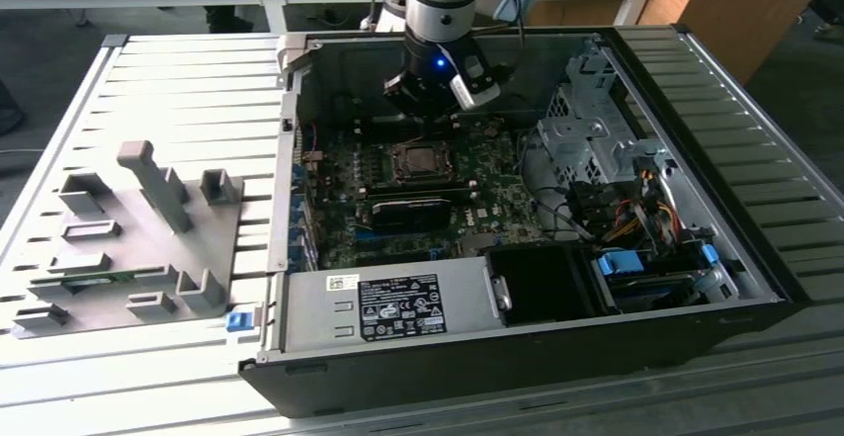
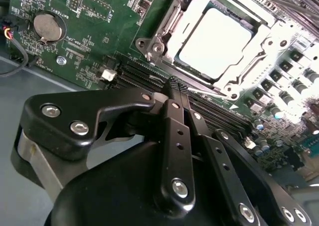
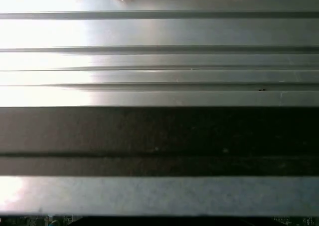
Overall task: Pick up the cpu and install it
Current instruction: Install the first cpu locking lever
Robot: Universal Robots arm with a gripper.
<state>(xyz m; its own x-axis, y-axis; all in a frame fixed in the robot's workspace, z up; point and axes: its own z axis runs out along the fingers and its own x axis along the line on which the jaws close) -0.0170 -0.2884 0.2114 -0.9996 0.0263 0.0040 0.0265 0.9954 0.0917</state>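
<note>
The cpu [image 2: 215, 40] is a silvery square lying flat inside the metal-framed socket [image 2: 164, 26] on the green motherboard [image 2: 99, 16]. In the exterior view the socket [image 1: 419, 160] sits mid-board inside the open computer case [image 1: 528, 347]. My gripper [image 1: 425, 110] hangs just above the board, behind the socket as the exterior view shows it. In the second wrist view its black fingers [image 2: 172, 131] meet at the tips, so the gripper [image 2: 175, 84] is shut with nothing between them, a short way from the socket over the dark memory slots [image 2: 134, 76].
A grey slotted fixture [image 1: 132, 238] stands on the ribbed metal table [image 3: 159, 61] at the exterior view's left. Inside the case are a power supply [image 1: 382, 307], a drive cage [image 1: 594, 130], coloured cables [image 1: 633, 218] and a black part [image 1: 415, 209] below the socket. A coin battery [image 2: 47, 26] sits on the board.
</note>
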